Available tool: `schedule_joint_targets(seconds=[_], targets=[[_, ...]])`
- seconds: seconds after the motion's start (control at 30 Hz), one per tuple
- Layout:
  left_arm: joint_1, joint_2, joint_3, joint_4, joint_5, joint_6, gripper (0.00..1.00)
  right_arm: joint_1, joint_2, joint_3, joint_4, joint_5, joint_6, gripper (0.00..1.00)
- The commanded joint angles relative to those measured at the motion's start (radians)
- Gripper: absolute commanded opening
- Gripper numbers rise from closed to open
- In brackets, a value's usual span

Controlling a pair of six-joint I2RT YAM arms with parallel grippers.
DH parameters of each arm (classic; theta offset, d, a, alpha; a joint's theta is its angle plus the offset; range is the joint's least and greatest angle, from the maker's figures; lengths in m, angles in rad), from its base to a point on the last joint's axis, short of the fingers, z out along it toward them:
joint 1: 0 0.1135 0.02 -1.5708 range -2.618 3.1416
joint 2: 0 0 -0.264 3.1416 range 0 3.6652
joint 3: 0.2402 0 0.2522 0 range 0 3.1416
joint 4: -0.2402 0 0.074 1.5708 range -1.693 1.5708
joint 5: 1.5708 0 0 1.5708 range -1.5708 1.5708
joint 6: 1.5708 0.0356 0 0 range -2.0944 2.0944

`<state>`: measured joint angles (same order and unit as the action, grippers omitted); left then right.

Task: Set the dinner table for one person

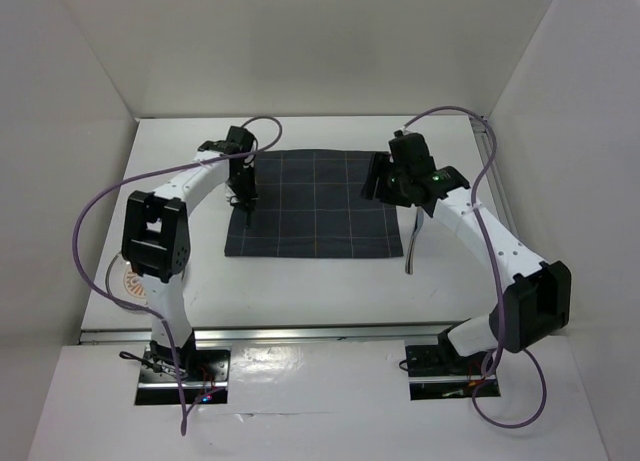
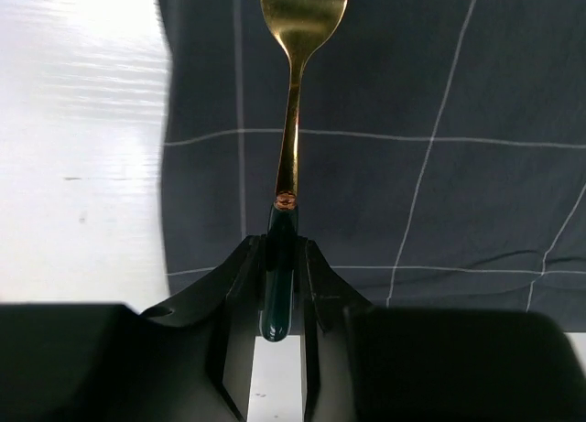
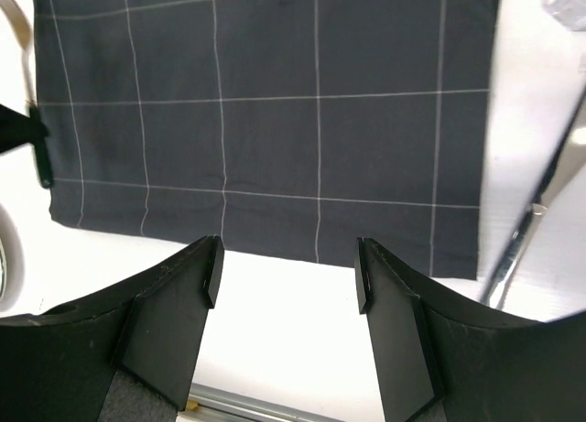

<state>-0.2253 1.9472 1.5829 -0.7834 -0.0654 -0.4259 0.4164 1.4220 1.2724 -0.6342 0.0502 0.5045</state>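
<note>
The dinner table [image 1: 300, 291] is a white top with a dark grid-lined mat [image 1: 310, 203] in its middle. My left gripper [image 2: 284, 257] is shut on the dark green handle of a gold utensil [image 2: 291, 120]. The utensil's head points out over the mat's left part [image 2: 412, 166] and is cut off by the frame's top. From above, that gripper [image 1: 243, 189] hangs at the mat's left edge. My right gripper [image 3: 288, 275] stands open with nothing between its fingers, over bare table just off the mat's edge [image 3: 275, 120]. Seen from above, this gripper [image 1: 385, 181] is near the mat's right side.
A long silver utensil [image 1: 411, 243] lies on the table just right of the mat and also shows in the right wrist view [image 3: 517, 248]. A patterned plate [image 1: 128, 279] sits at the near left, mostly hidden under the left arm. White walls enclose the table.
</note>
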Motion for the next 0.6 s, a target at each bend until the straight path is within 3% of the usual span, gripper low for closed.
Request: schedule_joint_targets(seconds=[0.0,0.57], targets=[[-0.035,0.033,0.011,0.003,0.007,-0.037,0.0,-0.018,-0.055,0.018,-0.025,0.03,0.009,0.71],[-0.055,0.111,-0.012,0.085,-0.02,-0.14,0.0,-0.018,-0.087,0.008,-0.07,0.05,0.0,0.71]])
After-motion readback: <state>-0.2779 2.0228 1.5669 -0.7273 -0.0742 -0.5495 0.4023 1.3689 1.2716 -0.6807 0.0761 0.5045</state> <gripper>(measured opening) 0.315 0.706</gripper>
